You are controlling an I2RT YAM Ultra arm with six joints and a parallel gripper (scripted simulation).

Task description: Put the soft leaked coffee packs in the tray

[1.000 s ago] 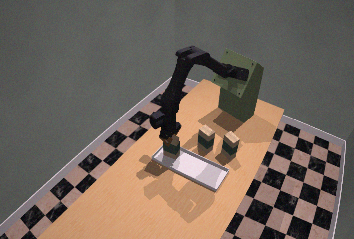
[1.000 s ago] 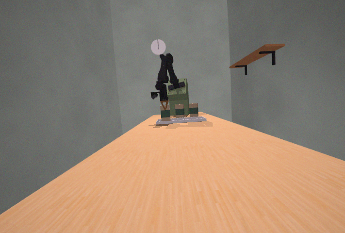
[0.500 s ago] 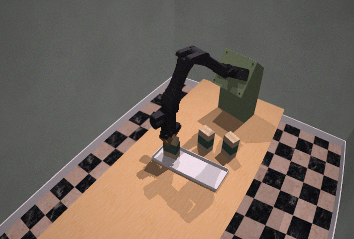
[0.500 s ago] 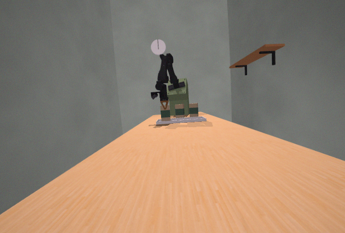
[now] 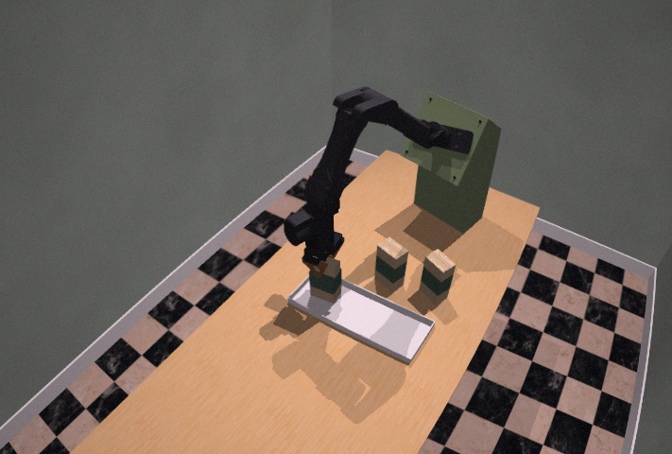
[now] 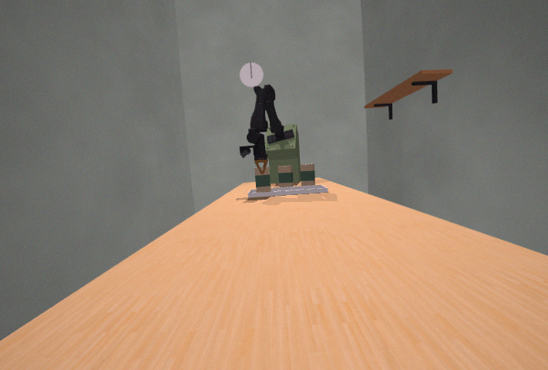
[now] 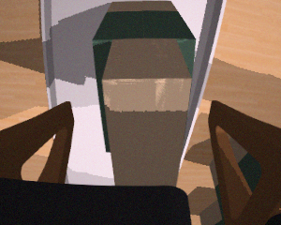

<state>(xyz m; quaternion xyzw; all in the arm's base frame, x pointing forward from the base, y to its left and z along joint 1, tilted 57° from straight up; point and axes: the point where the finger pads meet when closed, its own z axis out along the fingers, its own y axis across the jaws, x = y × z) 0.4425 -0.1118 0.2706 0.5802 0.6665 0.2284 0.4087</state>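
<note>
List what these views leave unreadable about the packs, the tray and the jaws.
- Base of the tan-and-green block-shaped coffee pack in the shallow white rectangular tray: wrist view, cut off by the top edge.
- Tray's far end: wrist view, cut off by the top edge.
- Tray floor: exterior view, too shallow an angle.
- Fine print on any pack: top and exterior views, too small.
- Softness: all views, needs touch.

A round pale clock (image 6: 251,74) with a dark hand hangs on a grey-green wall (image 6: 278,38). To the right, a brown wooden shelf (image 6: 407,89) on black brackets (image 6: 434,91) juts out; its top surface is hard to make out. Black and pinkish checkered tiles (image 5: 513,369) cover the floor.
</note>
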